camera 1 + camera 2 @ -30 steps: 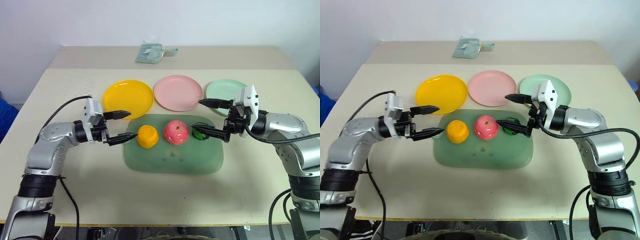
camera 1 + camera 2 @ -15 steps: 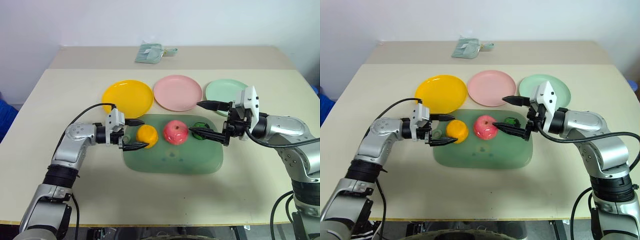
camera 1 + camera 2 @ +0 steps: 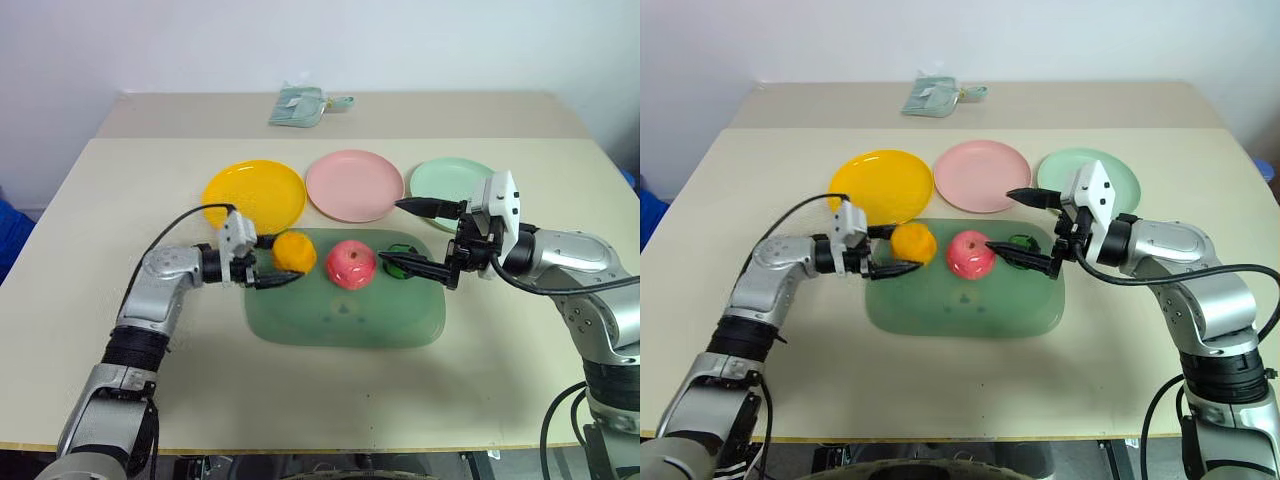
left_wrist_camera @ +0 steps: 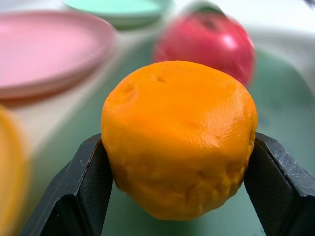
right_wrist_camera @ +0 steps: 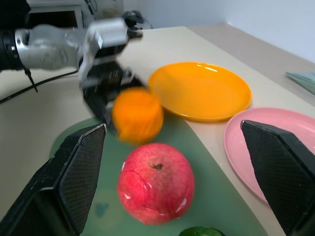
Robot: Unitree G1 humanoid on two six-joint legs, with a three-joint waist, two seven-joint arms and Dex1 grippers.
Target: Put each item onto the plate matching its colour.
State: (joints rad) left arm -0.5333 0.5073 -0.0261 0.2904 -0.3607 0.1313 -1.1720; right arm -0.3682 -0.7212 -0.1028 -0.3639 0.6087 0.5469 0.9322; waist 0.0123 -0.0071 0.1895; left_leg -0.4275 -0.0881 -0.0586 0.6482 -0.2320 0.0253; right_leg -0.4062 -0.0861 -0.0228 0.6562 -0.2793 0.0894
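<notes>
The left gripper, at center-left of the head view, is clenched on the orange, one black finger on each side of the fruit, over the left edge of the green board. In the left wrist view the orange sits squeezed between both fingers.

The apple rests on the board at frame center, with the green ball just beside it to the right.

The right gripper, right of center, is spread wide, its lower finger near the green ball and its upper finger over the mint plate's rim; it grasps nothing.

Three bare plates line the upper middle of the frame: yellow plate at left, pink plate at center, mint plate at right.

A small dustpan with a brush lies at top center, on the table.
</notes>
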